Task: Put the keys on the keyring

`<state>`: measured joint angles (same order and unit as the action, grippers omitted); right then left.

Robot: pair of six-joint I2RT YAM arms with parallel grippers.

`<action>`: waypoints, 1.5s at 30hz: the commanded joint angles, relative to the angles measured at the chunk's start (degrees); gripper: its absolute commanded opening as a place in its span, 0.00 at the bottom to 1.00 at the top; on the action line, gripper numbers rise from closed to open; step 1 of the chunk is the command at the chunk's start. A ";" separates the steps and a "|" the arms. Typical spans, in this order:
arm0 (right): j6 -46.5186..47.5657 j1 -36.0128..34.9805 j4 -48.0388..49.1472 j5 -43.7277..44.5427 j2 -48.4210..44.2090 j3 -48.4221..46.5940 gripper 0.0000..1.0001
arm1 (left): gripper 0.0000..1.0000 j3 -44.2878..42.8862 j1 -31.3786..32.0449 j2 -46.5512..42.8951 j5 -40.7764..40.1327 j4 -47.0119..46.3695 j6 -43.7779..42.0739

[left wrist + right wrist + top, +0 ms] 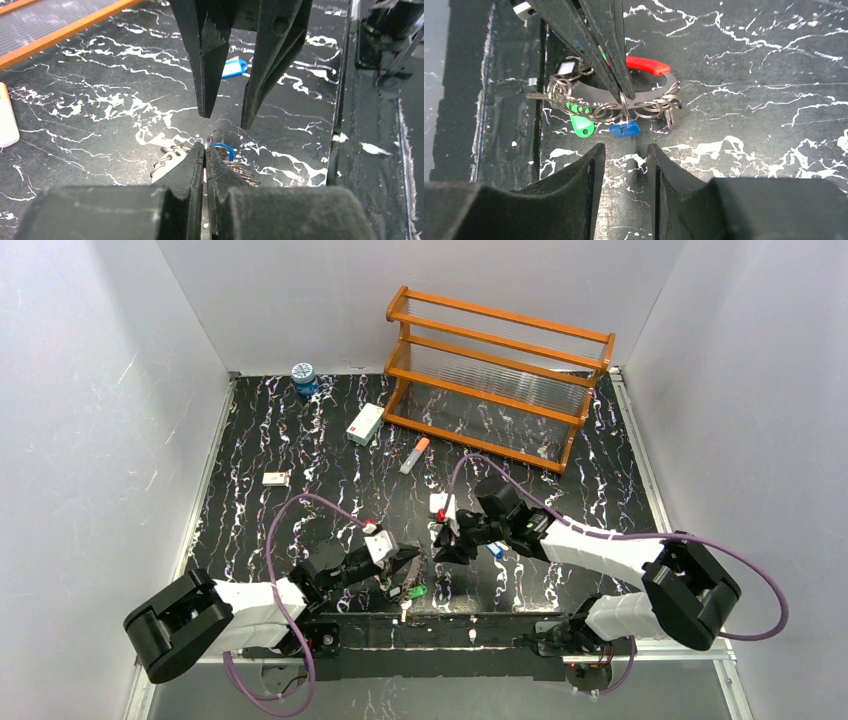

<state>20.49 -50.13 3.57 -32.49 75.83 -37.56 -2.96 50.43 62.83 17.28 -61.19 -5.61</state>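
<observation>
Near the table's (749,100) near edge, my left gripper (205,150) clamps the blue key (625,130); my right gripper (626,152), jaws apart, should take the keyring (644,65) squarely

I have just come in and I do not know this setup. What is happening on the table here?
The left hand is shut on a small ring that carries the blue key, beside the green key. Many such rings lie bunched along the keyring, an oval loop with a red part, near the front edge of the table. The right hand faces the left one closely, open and holding nothing.
</observation>
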 commanded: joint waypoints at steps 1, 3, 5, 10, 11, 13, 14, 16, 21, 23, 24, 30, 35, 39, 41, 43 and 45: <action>-4.66 2.86 11.69 -8.43 -4.35 3.15 0.45 | 0.00 2.76 0.25 -0.12 -2.07 -16.00 4.12; -6.63 4.11 15.96 -11.31 -5.68 4.88 0.45 | 0.00 4.11 0.26 0.91 -1.88 -19.59 4.66; -8.09 4.65 20.61 -13.91 -6.64 6.32 0.44 | 0.00 4.45 0.25 1.82 -1.01 -22.06 4.81; -10.17 4.69 26.64 -16.89 -6.40 7.43 0.44 | 0.00 4.02 0.27 3.05 1.79 -24.72 4.84; -10.40 4.69 27.12 -16.91 -6.18 7.36 0.44 | 0.00 3.86 0.23 3.21 1.99 -24.84 4.86; -10.78 4.75 28.38 -16.86 -5.85 7.35 0.43 | 0.00 3.84 0.28 3.27 2.09 -25.01 4.83; -10.94 4.70 28.91 -16.76 -5.68 7.40 0.43 | 0.00 3.85 0.26 3.27 2.13 -25.03 4.86; -11.16 4.69 30.07 -16.77 -5.25 7.41 0.43 | 0.00 3.98 0.23 3.11 2.21 -25.12 4.88; -11.05 4.69 30.32 -16.81 -3.59 6.78 0.28 | 0.00 4.44 0.22 2.59 1.96 -25.12 5.08; -10.83 4.74 29.62 -16.82 -2.85 6.39 0.17 | 0.00 4.49 0.27 2.44 1.80 -25.12 5.05; -10.82 4.74 29.38 -16.75 -2.58 6.24 0.12 | 0.00 4.58 0.25 2.39 1.80 -25.12 5.05; -9.77 4.69 26.72 -16.00 -2.56 5.68 0.01 | 0.00 4.81 0.19 2.78 1.73 -25.02 4.85; -6.32 4.71 18.31 -13.20 -2.68 3.96 0.01 | 0.13 4.21 0.28 4.00 1.48 -22.63 3.74; -2.53 4.71 8.44 -9.98 -1.45 1.67 0.01 | 0.24 3.29 0.24 4.41 -0.58 -17.65 2.97; -1.10 4.69 4.17 -8.08 -0.43 0.62 0.01 | 0.27 3.10 0.28 4.26 -1.32 -15.34 2.42; -0.13 4.59 0.87 -6.24 0.63 -0.14 0.01 | 0.29 3.05 0.28 3.94 -1.60 -12.72 1.85; 0.43 4.37 -2.31 -4.26 1.76 -1.04 0.01 | 0.30 1.52 0.23 3.60 -1.51 -10.04 0.92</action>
<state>17.56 -45.43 14.63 -42.19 74.78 -37.19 -0.51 50.43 67.09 16.91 -76.55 -2.35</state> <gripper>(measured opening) 0.033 0.290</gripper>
